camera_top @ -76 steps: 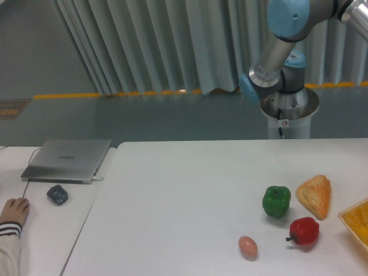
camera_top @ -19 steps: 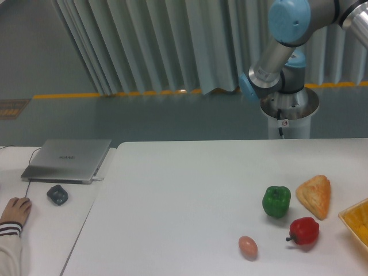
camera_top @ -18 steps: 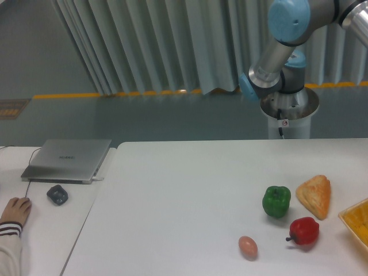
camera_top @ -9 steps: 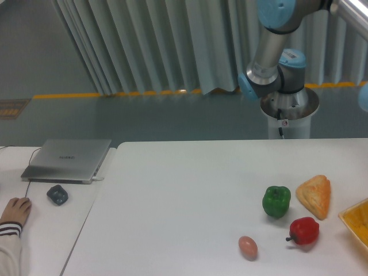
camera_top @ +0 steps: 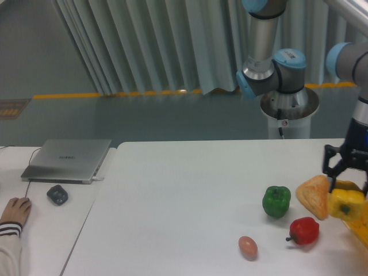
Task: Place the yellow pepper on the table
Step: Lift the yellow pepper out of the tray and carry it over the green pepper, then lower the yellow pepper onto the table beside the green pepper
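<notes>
Just right of the bread wedge (camera_top: 314, 196), the yellow pepper (camera_top: 347, 203) hangs glossy and blocky between the gripper (camera_top: 345, 185) jaws, which clamp its top, above the white worktop (camera_top: 190, 207). A yellow tray (camera_top: 361, 225) sits under it. Left of the bread stands a green pepper (camera_top: 276, 201); below are a red pepper (camera_top: 303, 231) and an egg (camera_top: 248, 247).

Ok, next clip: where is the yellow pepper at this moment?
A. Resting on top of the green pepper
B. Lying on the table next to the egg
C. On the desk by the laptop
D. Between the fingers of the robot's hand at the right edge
D: the yellow pepper sits between the dark fingers of the hand at the right edge, just right of the bread wedge.
</notes>
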Action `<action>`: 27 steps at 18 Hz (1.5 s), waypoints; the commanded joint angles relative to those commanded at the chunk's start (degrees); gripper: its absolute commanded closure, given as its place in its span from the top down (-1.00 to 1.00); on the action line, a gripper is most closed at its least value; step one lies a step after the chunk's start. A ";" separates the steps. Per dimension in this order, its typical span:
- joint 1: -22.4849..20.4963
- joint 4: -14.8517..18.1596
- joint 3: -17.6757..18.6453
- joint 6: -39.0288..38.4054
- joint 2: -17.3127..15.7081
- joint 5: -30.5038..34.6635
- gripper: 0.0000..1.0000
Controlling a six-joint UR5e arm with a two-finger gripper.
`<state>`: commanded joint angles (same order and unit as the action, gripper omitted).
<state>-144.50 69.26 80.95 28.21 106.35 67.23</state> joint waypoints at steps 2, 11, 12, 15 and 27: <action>2.37 0.00 0.26 -0.18 0.00 1.31 0.05; 11.43 1.05 0.79 2.45 0.88 10.81 0.05; 11.70 1.40 0.79 2.72 0.79 10.90 0.05; 12.14 1.50 1.32 4.91 0.44 10.90 0.05; 15.04 8.00 2.90 22.94 -1.67 19.60 0.05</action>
<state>-129.47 77.25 83.85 51.15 104.68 86.83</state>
